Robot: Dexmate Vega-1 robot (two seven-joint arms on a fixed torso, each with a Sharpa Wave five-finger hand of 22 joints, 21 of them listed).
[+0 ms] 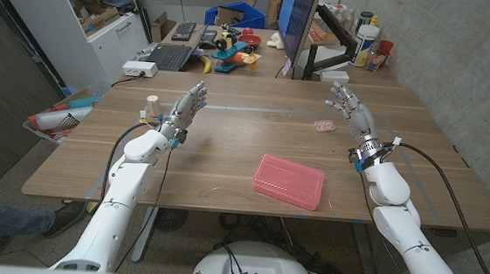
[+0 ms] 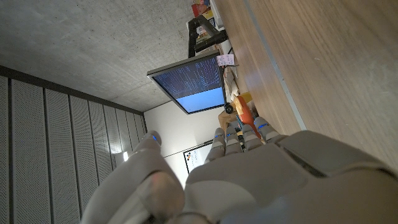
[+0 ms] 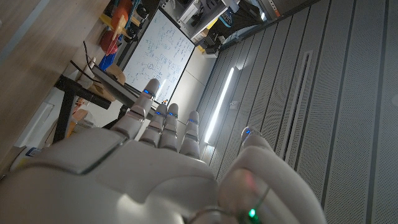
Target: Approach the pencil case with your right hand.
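A: Pencil case (image 1: 288, 181), pink and flat, where does it lie in the head view?

B: On the wooden worktop (image 1: 227, 144), toward the near edge and a little right of the middle, lying at a slight slant. Nothing touches it.

A: And the right hand (image 1: 352, 111)?

B: Raised over the right side of the worktop, well apart from the pencil case and farther from the near edge. Its fingers are spread wide and it holds nothing. A small pink item (image 1: 323, 126) lies just beside it, nearer the middle; I cannot tell what it is.

A: The left hand (image 1: 186, 109)?

B: Up over the left side, fingers apart, also empty. A small light cylinder (image 1: 152, 103) stands near the left edge, close to that arm.

A: The left wrist view?

B: The palm side of the left hand (image 2: 249, 180), fingers straight and together in line, the worktop (image 2: 323, 68) beyond, and a lit monitor (image 2: 189, 84) behind it.

A: And the right wrist view?

B: The palm side of the right hand (image 3: 155, 168), fingers (image 3: 169, 121) extended, thumb out to the side, nothing in it. A whiteboard (image 3: 158, 46) stands past the fingertips.
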